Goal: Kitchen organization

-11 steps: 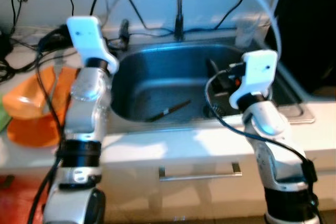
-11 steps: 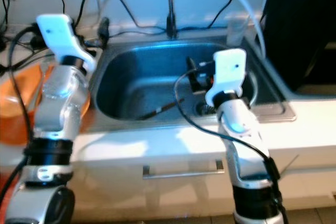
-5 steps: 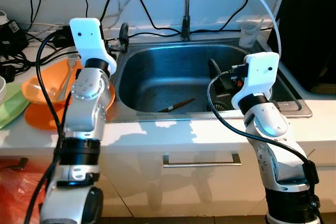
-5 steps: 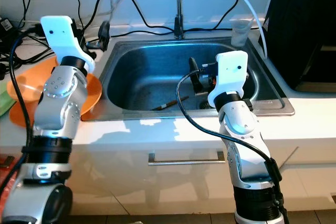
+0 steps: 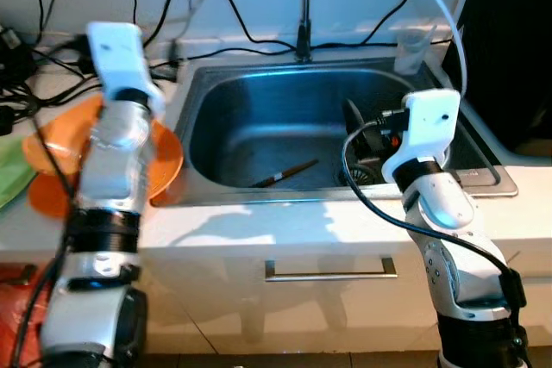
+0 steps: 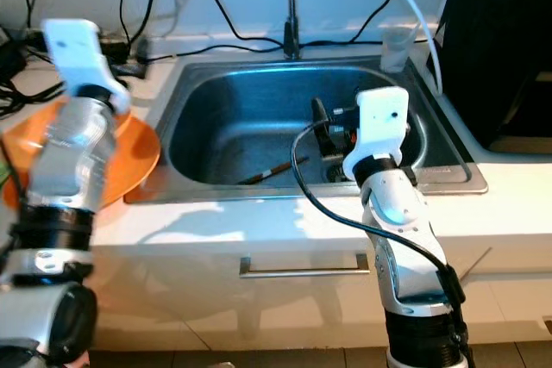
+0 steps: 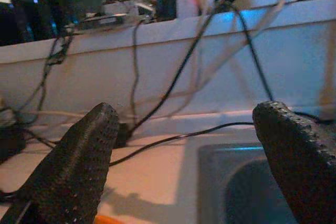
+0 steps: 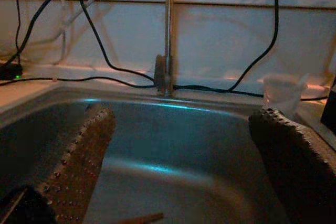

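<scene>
Your left gripper (image 7: 184,156) has swung away from the stainless steel sink (image 5: 250,101) toward the orange plastic plates (image 5: 164,157) on the bench, fingers spread and empty. Your right gripper (image 8: 178,177) hovers over the basin, fingers spread; the thin brown-handled utensil (image 5: 285,173) lies untouched on the sink floor.

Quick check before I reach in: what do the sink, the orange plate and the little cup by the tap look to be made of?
Sink: likely stainless steel, brushed grey with bluish glare on its walls. Orange plate: probably plastic, with a uniform bright colour and a dull sheen; glazed ceramic can't be ruled out. Cup: translucent, thin-walled, probably plastic; the wall behind shows faintly through it.
</scene>
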Tool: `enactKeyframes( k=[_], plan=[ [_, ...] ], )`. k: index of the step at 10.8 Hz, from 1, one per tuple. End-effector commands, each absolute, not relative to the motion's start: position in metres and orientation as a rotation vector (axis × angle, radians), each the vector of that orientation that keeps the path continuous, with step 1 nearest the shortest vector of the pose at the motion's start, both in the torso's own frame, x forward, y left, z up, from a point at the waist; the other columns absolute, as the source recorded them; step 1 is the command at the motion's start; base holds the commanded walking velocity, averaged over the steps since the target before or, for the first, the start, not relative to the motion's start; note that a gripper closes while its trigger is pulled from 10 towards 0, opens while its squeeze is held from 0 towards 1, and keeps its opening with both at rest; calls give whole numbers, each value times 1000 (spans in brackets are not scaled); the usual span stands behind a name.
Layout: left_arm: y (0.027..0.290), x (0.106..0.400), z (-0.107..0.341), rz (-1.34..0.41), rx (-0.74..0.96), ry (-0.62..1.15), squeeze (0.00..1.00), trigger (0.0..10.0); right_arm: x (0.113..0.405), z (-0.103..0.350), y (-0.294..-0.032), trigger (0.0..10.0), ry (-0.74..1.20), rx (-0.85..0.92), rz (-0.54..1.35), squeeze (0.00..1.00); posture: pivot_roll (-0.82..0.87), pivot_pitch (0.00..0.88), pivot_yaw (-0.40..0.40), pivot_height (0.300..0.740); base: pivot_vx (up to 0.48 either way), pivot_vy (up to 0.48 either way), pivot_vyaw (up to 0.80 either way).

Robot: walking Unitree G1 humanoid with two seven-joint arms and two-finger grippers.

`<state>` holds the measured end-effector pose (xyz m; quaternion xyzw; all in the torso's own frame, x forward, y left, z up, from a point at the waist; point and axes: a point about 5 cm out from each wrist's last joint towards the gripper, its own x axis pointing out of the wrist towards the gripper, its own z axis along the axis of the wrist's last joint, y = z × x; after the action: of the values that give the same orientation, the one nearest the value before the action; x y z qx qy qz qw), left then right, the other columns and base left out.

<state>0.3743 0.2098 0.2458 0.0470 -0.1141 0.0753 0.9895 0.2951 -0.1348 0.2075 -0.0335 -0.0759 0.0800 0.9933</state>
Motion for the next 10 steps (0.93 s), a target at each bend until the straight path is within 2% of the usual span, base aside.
enactKeyframes(
  k=[1, 3, 6, 10],
  plan=[
    [222, 373, 251, 199, 108, -241, 0, 10000, 290, 208, -132, 10000, -154, -57, 173, 0, 27, 0, 62, 740, 0, 0, 0],
    [245, 367, 257, 267, 173, -232, 0, 10000, 294, 201, -125, 10000, -123, -44, 220, 0, 85, 0, 40, 740, 0, 0, 0],
    [277, 359, 246, 311, 273, -121, 0, 10000, 300, 202, -119, 10000, -130, -23, 237, 0, 132, 0, 44, 740, 0, 0, 0],
    [285, 369, 241, 198, 355, 32, 0, 10000, 302, 203, -123, 10000, -136, -25, 216, 0, 124, 0, 69, 740, 0, 0, 0]
  ],
)
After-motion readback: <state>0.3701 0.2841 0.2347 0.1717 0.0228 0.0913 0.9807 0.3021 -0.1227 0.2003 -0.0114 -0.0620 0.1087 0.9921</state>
